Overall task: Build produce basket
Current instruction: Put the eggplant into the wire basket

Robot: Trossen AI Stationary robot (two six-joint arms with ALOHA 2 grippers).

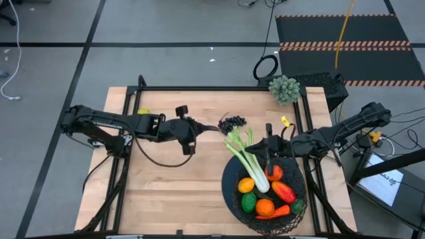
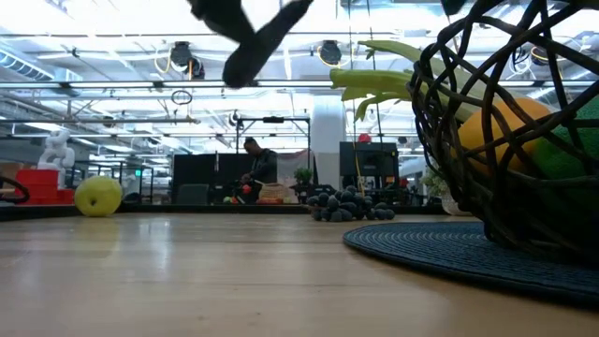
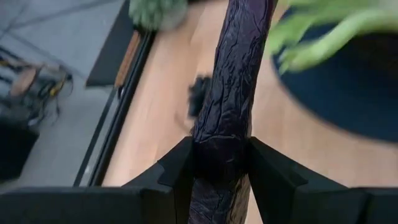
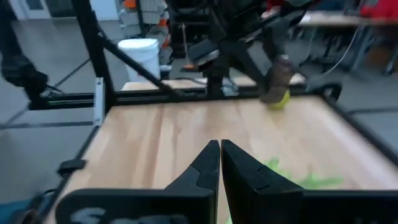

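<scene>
Gripped between the left gripper (image 3: 221,165) fingers (right gripper (image 4: 220,163) pressed together), the eggplant (image 3: 231,93) points lengthwise toward the basket (image 1: 231,178)

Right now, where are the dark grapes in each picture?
High view: grapes lie on the table's far middle, just beyond the celery.
Low view: grapes lie at centre, left of the basket.
Left wrist view: dark blur beside the eggplant, likely the grapes.
Right wrist view: not seen.
Shared landmark: the celery's green leaves.
</scene>
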